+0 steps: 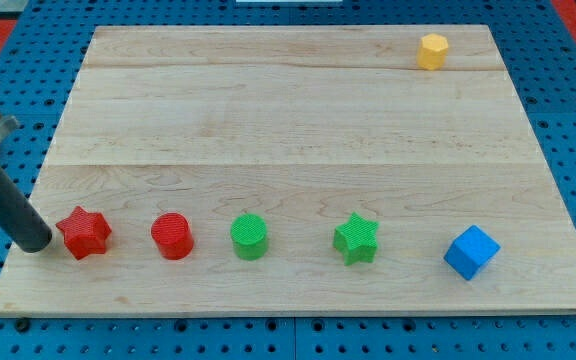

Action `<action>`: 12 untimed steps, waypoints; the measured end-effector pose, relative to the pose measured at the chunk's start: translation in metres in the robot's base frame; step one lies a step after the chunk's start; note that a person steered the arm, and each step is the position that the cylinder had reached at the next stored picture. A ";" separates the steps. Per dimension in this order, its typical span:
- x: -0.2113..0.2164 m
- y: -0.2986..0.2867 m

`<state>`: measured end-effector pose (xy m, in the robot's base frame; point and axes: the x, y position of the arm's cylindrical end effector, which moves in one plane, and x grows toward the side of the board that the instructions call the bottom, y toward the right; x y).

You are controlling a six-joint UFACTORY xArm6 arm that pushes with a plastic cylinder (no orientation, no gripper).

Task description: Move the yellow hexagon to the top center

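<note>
The yellow hexagon sits near the top right of the wooden board. My tip rests at the board's lower left, just to the left of the red star, close to it or touching it. It is far from the yellow hexagon, which lies across the board toward the view's top right.
A row of blocks runs along the lower part of the board: the red star, a red cylinder, a green cylinder, a green star and a blue cube. A blue perforated table surrounds the board.
</note>
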<state>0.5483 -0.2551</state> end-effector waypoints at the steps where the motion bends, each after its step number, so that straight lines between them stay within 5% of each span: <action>1: 0.000 0.020; 4: 0.014 0.050; 5: 0.019 -0.020; 7: 0.000 -0.046; 8: -0.091 0.044; 11: -0.162 0.497; 12: -0.224 0.551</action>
<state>0.3239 0.2959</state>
